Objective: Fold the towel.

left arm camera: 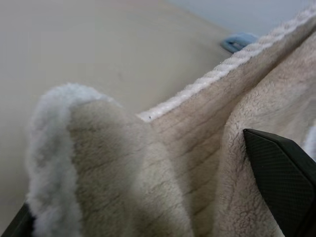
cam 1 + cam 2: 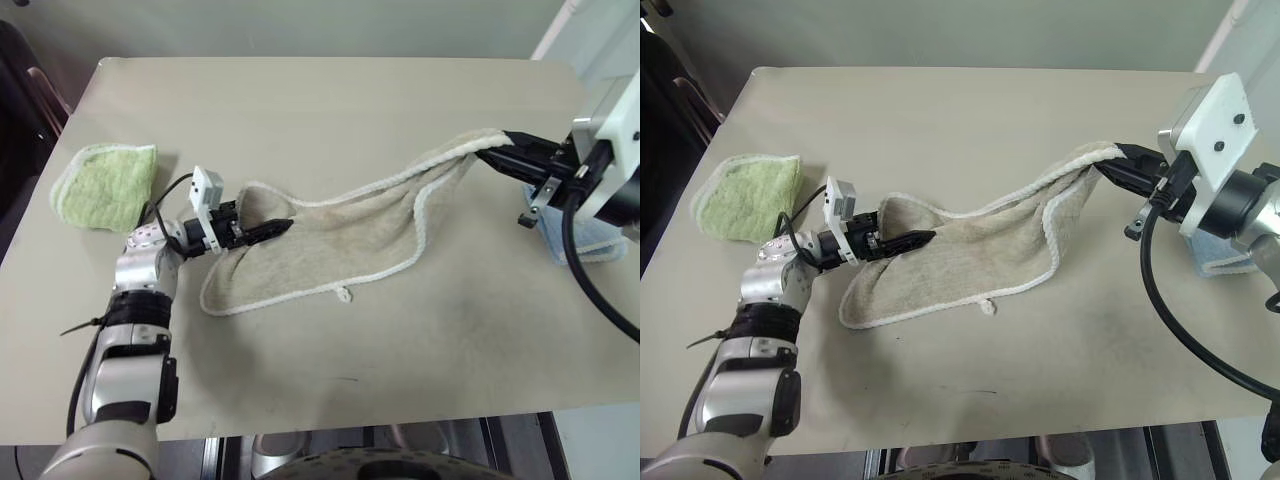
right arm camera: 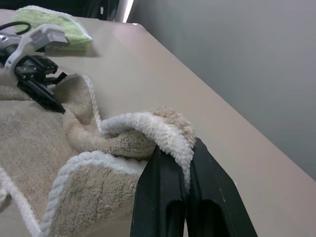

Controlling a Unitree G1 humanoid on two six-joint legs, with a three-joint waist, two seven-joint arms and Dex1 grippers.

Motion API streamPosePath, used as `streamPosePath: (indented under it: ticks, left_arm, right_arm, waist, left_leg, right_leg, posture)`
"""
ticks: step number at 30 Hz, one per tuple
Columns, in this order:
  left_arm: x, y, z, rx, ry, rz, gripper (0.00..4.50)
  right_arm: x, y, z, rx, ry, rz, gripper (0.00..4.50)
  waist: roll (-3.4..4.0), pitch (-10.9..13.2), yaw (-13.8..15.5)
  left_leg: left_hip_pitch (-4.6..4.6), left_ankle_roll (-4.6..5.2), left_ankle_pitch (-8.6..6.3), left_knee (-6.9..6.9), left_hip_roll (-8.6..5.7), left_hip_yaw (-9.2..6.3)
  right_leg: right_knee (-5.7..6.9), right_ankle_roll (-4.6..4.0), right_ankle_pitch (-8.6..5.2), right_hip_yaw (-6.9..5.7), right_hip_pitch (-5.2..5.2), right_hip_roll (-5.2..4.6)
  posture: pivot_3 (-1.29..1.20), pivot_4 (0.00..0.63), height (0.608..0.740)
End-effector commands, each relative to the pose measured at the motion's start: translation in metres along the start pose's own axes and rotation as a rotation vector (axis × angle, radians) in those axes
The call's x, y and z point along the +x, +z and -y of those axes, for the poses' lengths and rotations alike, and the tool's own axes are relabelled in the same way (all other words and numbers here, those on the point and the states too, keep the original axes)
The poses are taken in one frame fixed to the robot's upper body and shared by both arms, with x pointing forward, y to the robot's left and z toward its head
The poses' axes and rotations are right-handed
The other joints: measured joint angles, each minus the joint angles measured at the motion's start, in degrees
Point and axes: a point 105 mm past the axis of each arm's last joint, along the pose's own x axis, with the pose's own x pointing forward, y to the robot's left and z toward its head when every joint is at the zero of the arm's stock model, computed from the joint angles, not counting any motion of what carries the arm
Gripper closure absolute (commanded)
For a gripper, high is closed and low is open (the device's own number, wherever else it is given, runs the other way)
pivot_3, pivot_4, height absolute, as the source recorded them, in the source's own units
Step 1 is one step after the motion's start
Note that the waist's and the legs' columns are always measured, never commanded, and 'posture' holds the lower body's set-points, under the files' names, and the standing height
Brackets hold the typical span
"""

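The beige towel [image 2: 340, 240] with white corded edging lies rumpled across the middle of the table, its small loop tag [image 2: 344, 294] at the near edge. My right gripper [image 2: 497, 155] is shut on the towel's right corner and holds it lifted above the table, so the cloth slopes down to the left. In the right wrist view the black fingers [image 3: 163, 192] pinch the edging. My left gripper [image 2: 272, 230] is open at the towel's left end. A fold of cloth sits between its wide-apart fingers [image 1: 281, 177].
A folded green towel [image 2: 105, 185] lies at the table's left edge, behind my left arm. A folded light blue towel [image 2: 590, 240] lies at the right edge under my right arm. Bare tabletop [image 2: 330, 110] stretches behind the beige towel and in front of it.
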Motion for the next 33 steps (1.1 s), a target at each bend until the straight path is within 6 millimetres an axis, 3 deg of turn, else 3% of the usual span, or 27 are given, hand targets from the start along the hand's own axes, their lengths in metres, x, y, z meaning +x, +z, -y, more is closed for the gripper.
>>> streamPosePath:
  ticks: [1, 10, 15, 32, 33]
  left_arm:
    - [-0.006, 0.014, -0.004, -0.115, -0.031, -0.035, 0.00]
    - [-0.013, 0.020, -0.007, -0.203, -0.061, -0.120, 0.00]
    - [-0.005, 0.021, -0.014, -0.251, -0.020, -0.112, 0.00]
    - [0.005, 0.038, -0.026, -0.114, 0.076, -0.205, 0.00]
    - [0.005, 0.038, -0.026, -0.101, 0.078, -0.215, 0.18]
  right_arm:
    - [-0.007, 0.013, 0.003, -0.045, -0.026, 0.020, 4.48]
    - [-0.011, 0.011, -0.002, -0.036, -0.022, -0.010, 4.48]
    - [-0.012, 0.011, -0.003, -0.035, -0.029, -0.016, 4.48]
    - [-0.017, 0.010, -0.003, -0.034, -0.046, -0.046, 4.48]
    - [-0.017, 0.009, -0.003, -0.035, -0.048, -0.050, 4.50]
  waist:
    - [0.00, 0.0, 0.0]
    - [0.00, 0.0, 0.1]
    - [0.00, 0.0, 0.4]
    - [0.00, 0.0, 0.7]
    - [0.00, 0.0, 0.7]
  left_leg:
    - [-0.01, 0.00, 0.00, -0.01, 0.00, 0.00]
    - [-0.13, -0.08, 0.03, -0.03, -0.02, 0.00]
    - [-0.19, -0.08, 0.03, -0.01, -0.04, 0.00]
    - [-0.39, -0.01, -0.01, 0.25, -0.12, 0.02]
    - [-0.41, 0.00, -0.02, 0.29, -0.13, 0.02]
  right_leg:
    - [-0.01, 0.00, 0.01, 0.00, -0.02, 0.00]
    - [-0.05, 0.12, -0.03, 0.01, -0.10, -0.02]
    - [-0.05, 0.17, -0.05, 0.02, -0.15, -0.03]
    - [-0.05, 0.39, -0.11, 0.03, -0.24, -0.11]
    - [-0.05, 0.40, -0.10, 0.03, -0.24, -0.12]
  posture:
    - [0.00, 0.150, 0.740]
    - [0.00, 0.150, 0.740]
    - [0.00, 0.150, 0.740]
    - [0.00, 0.150, 0.740]
    - [0.00, 0.150, 0.740]
